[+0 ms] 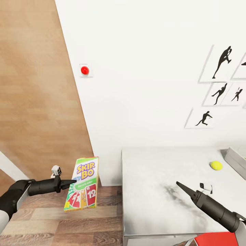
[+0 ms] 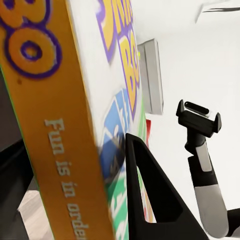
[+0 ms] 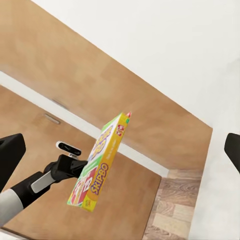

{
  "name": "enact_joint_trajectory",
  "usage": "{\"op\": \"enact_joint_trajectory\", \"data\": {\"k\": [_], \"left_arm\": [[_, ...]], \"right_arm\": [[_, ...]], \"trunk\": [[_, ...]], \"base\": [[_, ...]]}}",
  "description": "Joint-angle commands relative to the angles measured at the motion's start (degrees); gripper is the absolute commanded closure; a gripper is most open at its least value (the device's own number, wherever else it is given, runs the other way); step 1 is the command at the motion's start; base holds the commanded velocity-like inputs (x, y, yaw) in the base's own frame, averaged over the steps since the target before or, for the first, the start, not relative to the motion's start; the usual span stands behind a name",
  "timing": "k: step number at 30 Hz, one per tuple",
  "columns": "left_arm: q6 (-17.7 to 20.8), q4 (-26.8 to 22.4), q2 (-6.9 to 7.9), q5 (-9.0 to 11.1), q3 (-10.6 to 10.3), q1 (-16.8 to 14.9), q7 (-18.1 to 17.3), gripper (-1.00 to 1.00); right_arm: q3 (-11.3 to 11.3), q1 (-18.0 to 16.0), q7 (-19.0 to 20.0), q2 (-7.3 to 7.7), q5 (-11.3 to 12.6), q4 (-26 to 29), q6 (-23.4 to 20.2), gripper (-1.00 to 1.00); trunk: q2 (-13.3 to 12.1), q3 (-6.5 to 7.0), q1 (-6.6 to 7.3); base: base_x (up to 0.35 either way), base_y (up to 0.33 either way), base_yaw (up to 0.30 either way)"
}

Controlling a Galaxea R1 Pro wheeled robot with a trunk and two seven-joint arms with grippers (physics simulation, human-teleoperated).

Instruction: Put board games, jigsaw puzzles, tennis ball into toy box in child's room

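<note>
From the head view we see our left gripper (image 1: 70,182) pinching the SKIP-BO box (image 1: 83,183) by its left long edge, holding it upright in the air over the wood floor (image 1: 68,225), just left of the table (image 1: 153,205) and apart from it. We judge the box light and stiff, a flat card carton with a smooth printed skin that could slip or swing in an edge pinch; a hold nearer its middle would steady it. On the table the tennis ball (image 1: 216,165) lies near the toy box (image 1: 235,160), of which we see only a grey corner at the right edge, so we cannot tell what is in it. Our right gripper (image 1: 181,186) hovers over the tabletop, and here we cannot tell how its jaws stand. In the left wrist view the box's orange edge (image 2: 60,150) sits close against a dark finger (image 2: 150,195), with the right arm's camera (image 2: 199,117) beyond. In the right wrist view the right gripper's jaws stand spread at either side, nothing between them, and the box (image 3: 100,162) hangs held by the left arm (image 3: 40,182).
</note>
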State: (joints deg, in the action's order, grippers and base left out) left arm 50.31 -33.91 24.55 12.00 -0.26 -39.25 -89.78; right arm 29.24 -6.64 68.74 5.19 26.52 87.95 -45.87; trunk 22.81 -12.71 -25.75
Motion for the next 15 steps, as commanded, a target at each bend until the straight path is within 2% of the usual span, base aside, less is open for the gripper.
{"op": "enact_joint_trajectory", "data": {"k": [1,2,15], "left_arm": [[0.6,0.0,0.19,0.0,0.0,0.0,-0.2,1.00],[0.6,0.0,0.66,0.1,0.1,0.0,-0.2,1.00],[0.6,-0.1,0.75,0.1,0.0,0.0,-0.2,1.00]], "right_arm": [[0.0,0.0,0.1,0.01,0.2,0.0,-0.4,-1.00],[0.0,0.0,0.0,0.00,0.2,0.0,-0.5,-1.00],[0.2,0.0,0.0,0.00,0.4,0.0,-0.7,-1.00]], "trunk": [[0.1,-0.11,-0.03],[0.1,-0.11,-0.03],[0.1,0.03,-0.03]], "base": [[0.000,0.000,0.000],[0.000,0.000,0.000],[0.000,0.000,0.000]]}}
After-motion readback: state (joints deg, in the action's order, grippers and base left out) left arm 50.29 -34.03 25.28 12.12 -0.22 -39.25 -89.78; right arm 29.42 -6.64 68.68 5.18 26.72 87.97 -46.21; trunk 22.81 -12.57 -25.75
